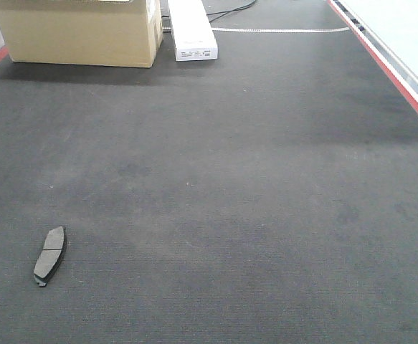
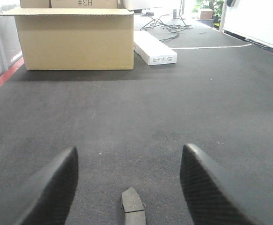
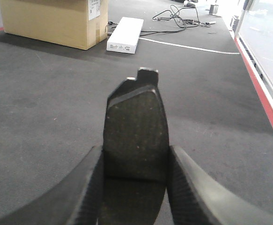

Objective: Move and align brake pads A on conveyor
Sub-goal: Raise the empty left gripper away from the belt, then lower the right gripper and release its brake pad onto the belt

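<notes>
one brake pad [image 1: 50,255] lies flat on the conveyor [image 1: 252,186] at the near left in the front view, well apart from the cardboard box [image 1: 79,32] and white box [image 1: 191,29] at the far end. left wrist view: the left gripper [image 2: 129,154] is spread wide, with the brake pad (cut off by the frame edge) low between its fingers, untouched. right wrist view: the right gripper [image 3: 135,161] clamps a second pad [image 3: 135,126] by its long edges.

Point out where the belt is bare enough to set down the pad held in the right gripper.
The conveyor is bare across its middle and right, from the lying brake pad at near left to the red strip. Crowded only at far left, by the cardboard box and white box.
</notes>
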